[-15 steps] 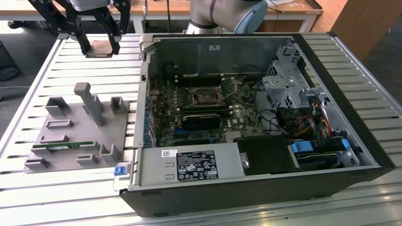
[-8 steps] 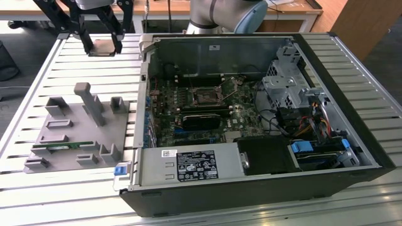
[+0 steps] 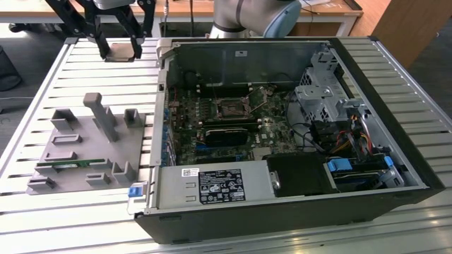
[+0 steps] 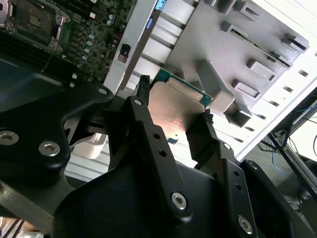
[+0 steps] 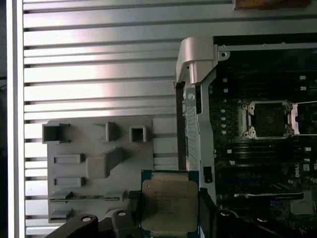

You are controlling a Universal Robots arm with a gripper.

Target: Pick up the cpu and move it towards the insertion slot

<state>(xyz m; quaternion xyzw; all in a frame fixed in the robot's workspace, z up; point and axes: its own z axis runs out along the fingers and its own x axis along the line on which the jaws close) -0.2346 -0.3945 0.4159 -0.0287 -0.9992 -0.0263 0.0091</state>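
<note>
Gripper (image 5: 168, 218) pinching chip (image 5: 170, 204) by opposite edges, apparently clear of tray (image 5: 99, 168), socket (image 5: 270, 119) well apart inside case.

**Slatted metal bench with a tray and an open computer case**

A bench (image 3: 106, 84) of pale grey metal slats, running across the frame, carries a tray and a computer case in the exterior view. At centre left of the frame a grey plastic tray (image 3: 92, 153) lies flat on the slats, its upright posts and blocks rising from it; a narrow green memory stick (image 3: 63, 165) lies in a recess near its lower left. Just beside the tray, filling the centre and right of the frame, a black computer case (image 3: 297, 211) lies on its side, open upward
</note>
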